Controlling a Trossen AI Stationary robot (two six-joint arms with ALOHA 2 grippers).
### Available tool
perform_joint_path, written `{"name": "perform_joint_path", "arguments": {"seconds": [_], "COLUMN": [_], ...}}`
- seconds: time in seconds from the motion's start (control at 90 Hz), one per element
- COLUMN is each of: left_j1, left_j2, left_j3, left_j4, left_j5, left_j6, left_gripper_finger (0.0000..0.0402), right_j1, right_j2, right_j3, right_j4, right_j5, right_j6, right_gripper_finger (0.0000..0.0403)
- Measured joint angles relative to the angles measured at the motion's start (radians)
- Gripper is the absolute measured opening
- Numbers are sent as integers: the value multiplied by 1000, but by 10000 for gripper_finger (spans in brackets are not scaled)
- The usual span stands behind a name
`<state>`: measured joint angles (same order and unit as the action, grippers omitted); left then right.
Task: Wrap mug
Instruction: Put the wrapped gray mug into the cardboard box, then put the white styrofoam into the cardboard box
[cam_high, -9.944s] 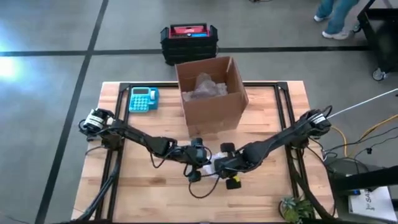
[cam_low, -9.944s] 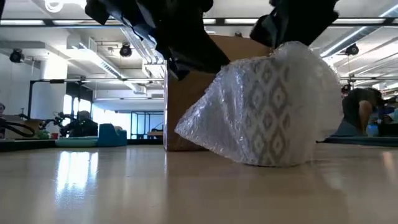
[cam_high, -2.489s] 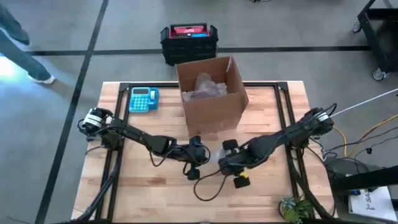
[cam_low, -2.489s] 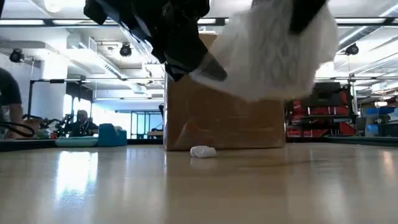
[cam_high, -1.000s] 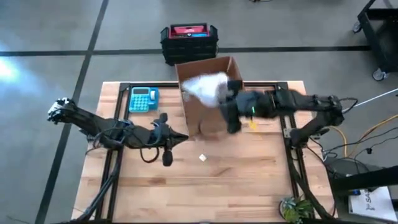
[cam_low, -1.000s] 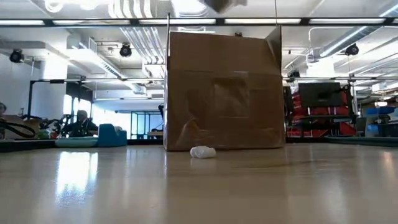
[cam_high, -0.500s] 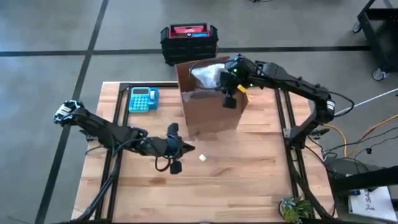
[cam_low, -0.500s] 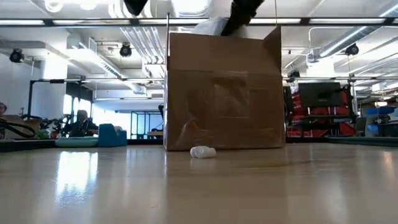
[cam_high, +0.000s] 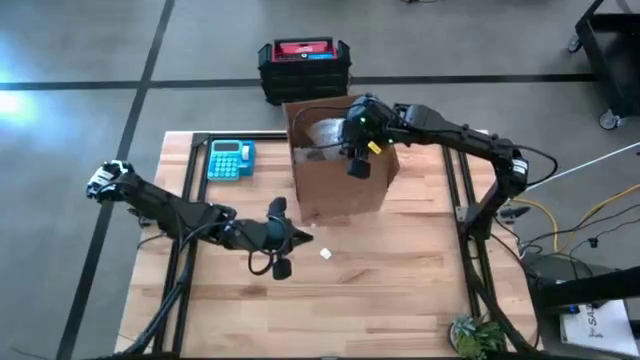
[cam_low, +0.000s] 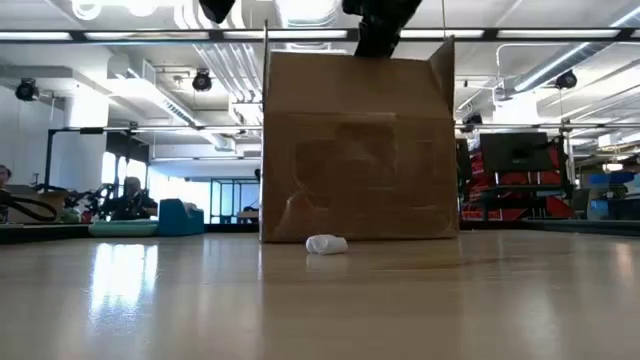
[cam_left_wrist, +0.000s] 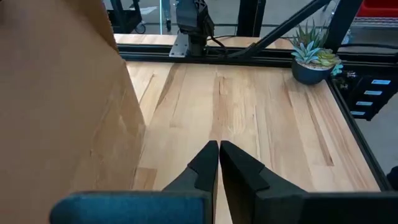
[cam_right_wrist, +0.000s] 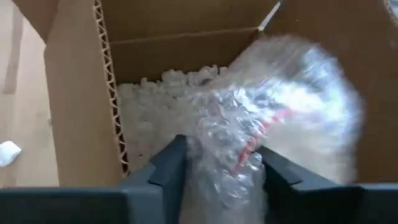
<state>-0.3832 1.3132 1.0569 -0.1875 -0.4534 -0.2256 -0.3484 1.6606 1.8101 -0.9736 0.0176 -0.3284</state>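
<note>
The mug is hidden inside a clear bubble-wrap bundle (cam_right_wrist: 273, 118), which hangs in the open top of the brown cardboard box (cam_high: 345, 175), above the white packing peanuts (cam_right_wrist: 155, 106). My right gripper (cam_high: 347, 135) reaches over the box from the table's right and is shut on the bundle (cam_high: 324, 131). In the low view only its dark body (cam_low: 375, 25) shows above the box rim. My left gripper (cam_high: 300, 237) is shut with nothing in it, low over the table in front of the box's near left corner. My right gripper pinches the bubble-wrap bundle between its two fingers (cam_right_wrist: 169, 163) at the bundle's end nearer the wrist (cam_right_wrist: 214, 152). The fingers slant down into the box from above. The bundle hangs beyond the fingertips, inside the box walls; whether it touches the peanuts I cannot tell.
One loose white packing peanut (cam_high: 325, 253) lies on the table in front of the box. A blue calculator (cam_high: 230, 159) lies at the far left. A small potted plant (cam_high: 475, 335) stands at the near right corner. A black-and-red crate (cam_high: 304, 60) sits on the floor beyond the table.
My right gripper has carried the bundle over the box's far right part, then down and toward the left; the bundle has sunk below the rim in the low view. My left gripper has slid a little toward the table's right and then kept still.
</note>
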Motion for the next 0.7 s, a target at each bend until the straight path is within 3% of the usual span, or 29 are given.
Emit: {"name": "perform_joint_path", "arguments": {"seconds": [0.244,0.444,0.6,0.7], "left_j1": [0,0,0,0], "left_j2": [0,0,0,0], "left_j3": [0,0,0,0], "left_j4": [-2,-14,-17,-28], "left_j5": [0,0,0,0], "left_j6": [0,2,6,7], "left_gripper_finger": [4,4,4,4], "right_j1": [46,222,442,543], "right_j2": [-15,-22,-19,-18], "right_j3": [217,186,-16,-169], "right_j4": [-201,-248,-80,101], "right_j5": [-9,-357,-284,-133], "right_j6": [92,217,206,221], "right_gripper_finger": [200,192,181,173]}}
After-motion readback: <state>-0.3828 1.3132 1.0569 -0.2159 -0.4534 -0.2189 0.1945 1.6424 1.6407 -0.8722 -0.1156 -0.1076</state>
